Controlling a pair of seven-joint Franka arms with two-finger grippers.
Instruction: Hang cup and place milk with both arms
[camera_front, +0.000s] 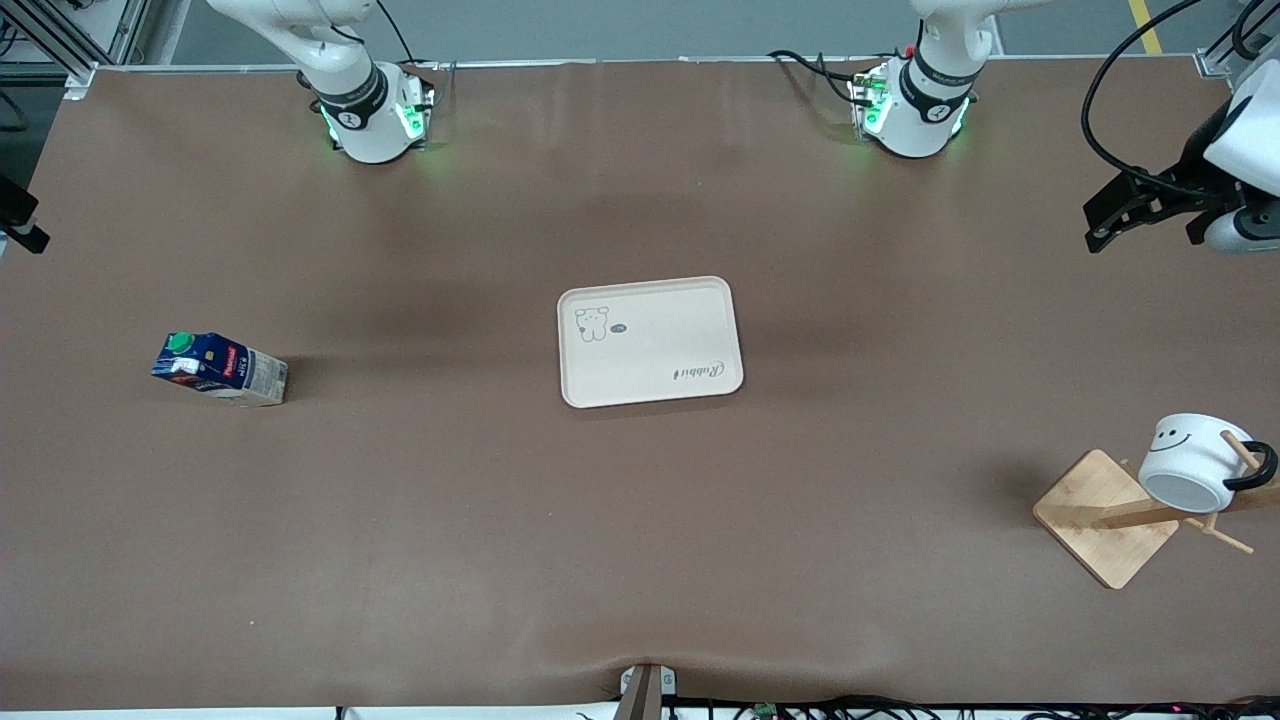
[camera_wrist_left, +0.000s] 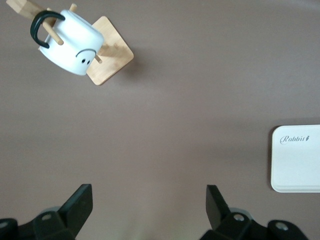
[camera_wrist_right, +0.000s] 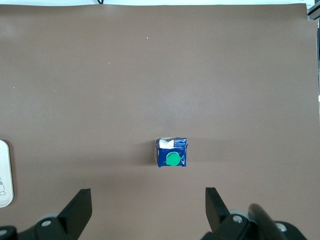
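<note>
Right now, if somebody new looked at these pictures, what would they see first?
Probably the white ceramic mug with a black smiley face, hanging by its black handle on a peg of the wooden rack at the left arm's end of the table. Next, the cream rectangular tray at the table's middle, and the dark blue milk carton with a green cap toward the right arm's end.

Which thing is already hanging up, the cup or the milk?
The cup. Its black handle is hooked over a peg of the wooden rack, so it is off the table. The milk stands on the table, toward the right arm's end.
</note>
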